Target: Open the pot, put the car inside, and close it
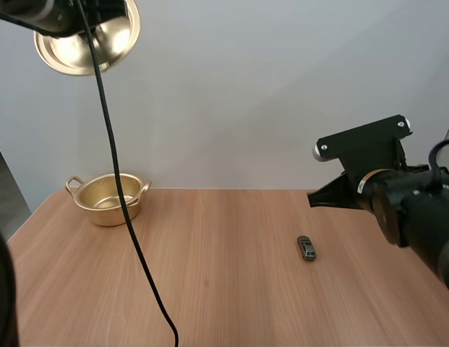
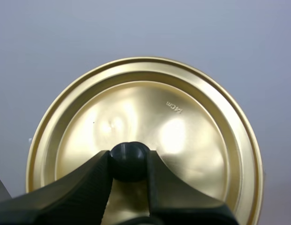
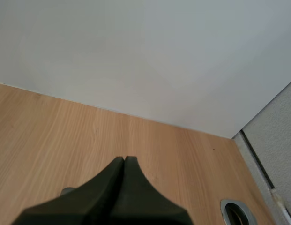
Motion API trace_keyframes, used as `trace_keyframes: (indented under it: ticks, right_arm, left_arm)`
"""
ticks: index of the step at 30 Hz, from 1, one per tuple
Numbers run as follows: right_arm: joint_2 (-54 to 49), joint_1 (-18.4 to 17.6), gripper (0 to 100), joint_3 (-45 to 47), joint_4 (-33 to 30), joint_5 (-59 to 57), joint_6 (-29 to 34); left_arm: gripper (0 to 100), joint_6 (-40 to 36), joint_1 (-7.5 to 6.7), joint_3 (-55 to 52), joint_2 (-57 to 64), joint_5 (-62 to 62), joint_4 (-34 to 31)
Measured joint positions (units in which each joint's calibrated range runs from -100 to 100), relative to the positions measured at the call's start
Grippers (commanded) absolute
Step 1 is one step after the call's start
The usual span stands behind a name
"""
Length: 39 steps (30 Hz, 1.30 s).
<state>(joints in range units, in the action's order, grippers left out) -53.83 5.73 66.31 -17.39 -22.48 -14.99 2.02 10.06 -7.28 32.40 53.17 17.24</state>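
High in the air at the far left, a gold lid hangs with its top toward the high camera. In the left wrist view my left gripper is shut on the lid's black knob, in front of the lid's gold top. The open gold pot stands at the table's back left, with nothing showing inside it. A small dark toy car lies on the table right of centre. My right gripper hovers just behind and above the car, its fingers shut together on nothing.
The wooden table meets a plain pale wall at the back. A round cable hole sits in the tabletop near its far right corner. Bare wood lies between the pot and the car.
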Motion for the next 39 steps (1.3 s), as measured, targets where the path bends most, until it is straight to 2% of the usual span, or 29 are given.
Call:
trace_keyframes:
  ticks: [2,3,8,9,17,24,29,34,39]
  right_arm:
    - [3.6,0.0,0,-2.2,0.3,0.6,0.0]
    - [5.6,0.0,8,-3.3,0.3,1.5,0.0]
    - [14.9,0.0,78,-7.6,1.3,4.0,0.0]
    - [16.8,0.0,85,-8.5,1.5,4.0,0.0]
    - [31.6,-0.1,85,-15.6,6.3,-3.1,0.0]
    - [35.1,-2.5,85,-22.9,14.1,-15.6,-3.3]
    - [35.9,-3.9,84,-23.2,20.1,-20.9,-7.3]
    - [38.0,-3.9,84,-23.2,19.8,-26.6,-7.8]
    - [39.8,-3.9,81,-23.2,19.2,-27.5,-7.8]
  left_arm:
    - [0,0.0,0.0,0.0,4.0,0.0,0.0]
    - [0,0.0,0.0,0.0,5.6,0.0,0.0]
    - [0,1.9,0.0,0.1,13.0,0.0,0.0]
    - [0,2.6,0.0,0.1,13.5,-0.1,0.0]
    - [0,4.4,0.0,0.1,13.4,0.4,0.1]
    - [0,5.0,0.0,0.1,12.7,2.4,0.1]
    - [0,7.2,0.0,0.1,12.7,3.9,0.1]
    - [0,7.2,0.0,0.1,12.7,4.3,0.1]
    - [0,7.4,0.0,0.1,12.7,4.5,0.1]
